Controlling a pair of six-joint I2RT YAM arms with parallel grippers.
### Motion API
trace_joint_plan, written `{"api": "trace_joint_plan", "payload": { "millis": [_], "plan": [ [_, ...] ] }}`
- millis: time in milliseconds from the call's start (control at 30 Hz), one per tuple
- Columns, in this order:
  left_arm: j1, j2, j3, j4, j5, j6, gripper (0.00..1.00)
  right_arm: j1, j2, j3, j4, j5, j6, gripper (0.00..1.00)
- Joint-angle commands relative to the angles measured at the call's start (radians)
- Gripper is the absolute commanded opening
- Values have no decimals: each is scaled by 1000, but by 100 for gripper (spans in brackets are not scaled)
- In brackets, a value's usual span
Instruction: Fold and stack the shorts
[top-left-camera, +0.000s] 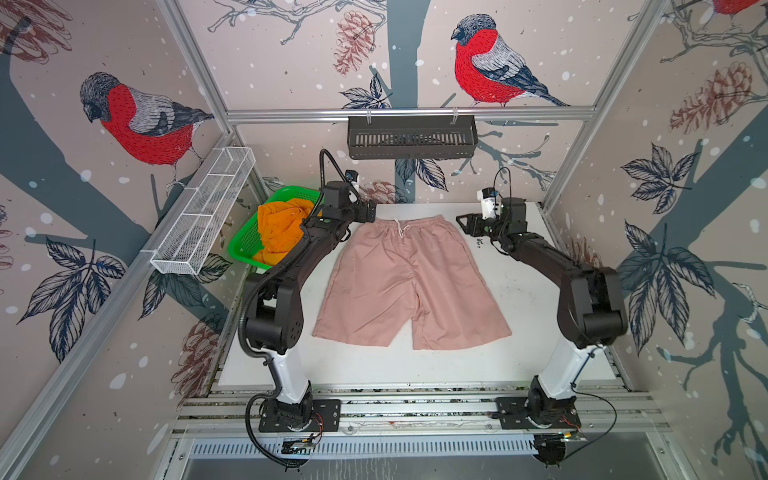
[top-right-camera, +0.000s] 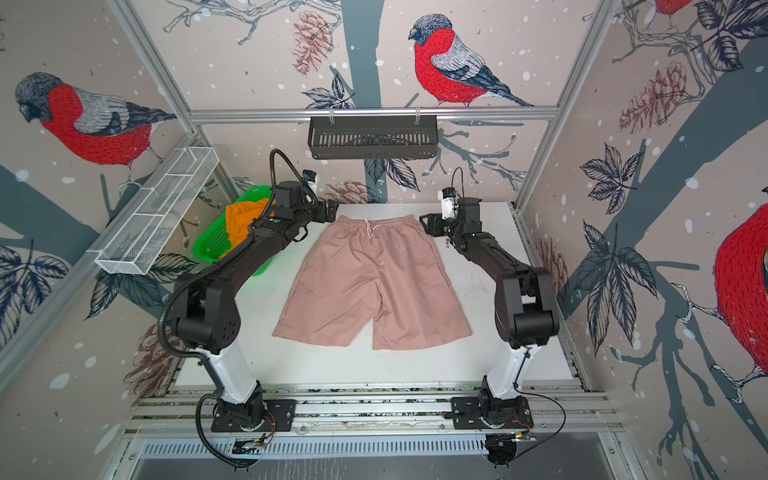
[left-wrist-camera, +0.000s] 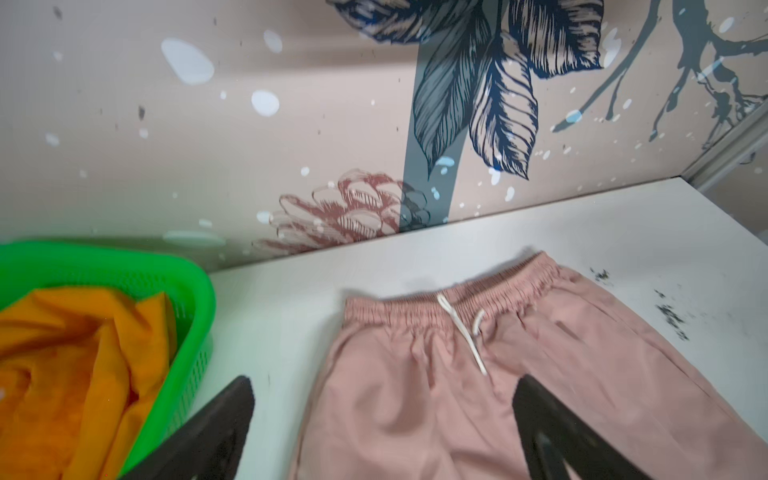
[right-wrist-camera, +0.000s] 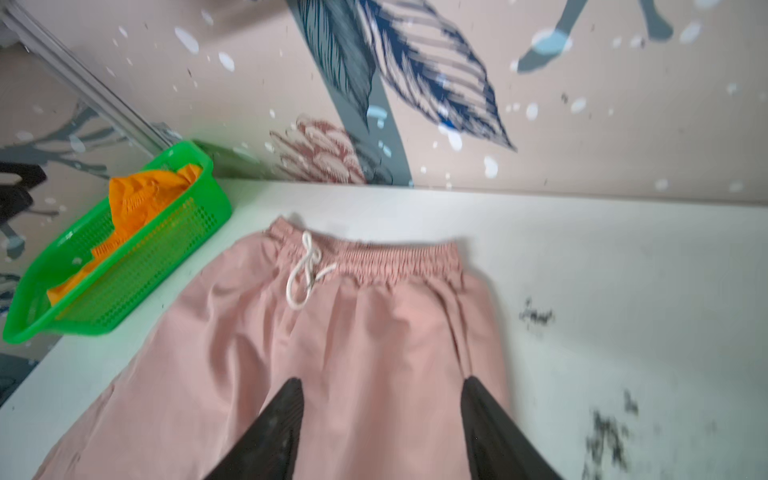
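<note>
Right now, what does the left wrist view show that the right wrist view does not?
Left wrist only: a frame post at the far corner. Right wrist only: the open right gripper and a second frame post behind the green basket. Both: pink shorts flat on the white table, orange shorts in that basket.

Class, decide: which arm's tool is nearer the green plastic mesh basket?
Left. The left tool hangs close to the green plastic mesh basket, at one waistband corner of the dusty pink fabric shorts; the right tool is across the shorts, at the opposite corner.
</note>
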Motion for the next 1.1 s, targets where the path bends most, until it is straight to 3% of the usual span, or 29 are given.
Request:
{"api": "trace_joint_plan", "payload": {
  "millis": [0,133,267,467,700,1067],
  "plan": [
    [-29,-114,-147,-87,79,-130,98,61,-126,-168,-186,179,58,65],
    [-121,-284,-313,-169,50,-150,98,166,-302,-333,-288,245,93,64],
    [-130,-400,-427,-183,41,-185,98,368,-449,-418,-289,196,61,62],
    [-53,-490,-500,-191,59,-211,98,673,-399,-470,-174,240,36,59],
    [-40,-550,-548,-186,77,-224,98,752,-214,-390,-159,183,12,56],
    [-32,-584,-625,-171,70,-236,98,684,-93,-366,-104,198,16,56]
  ]
}}
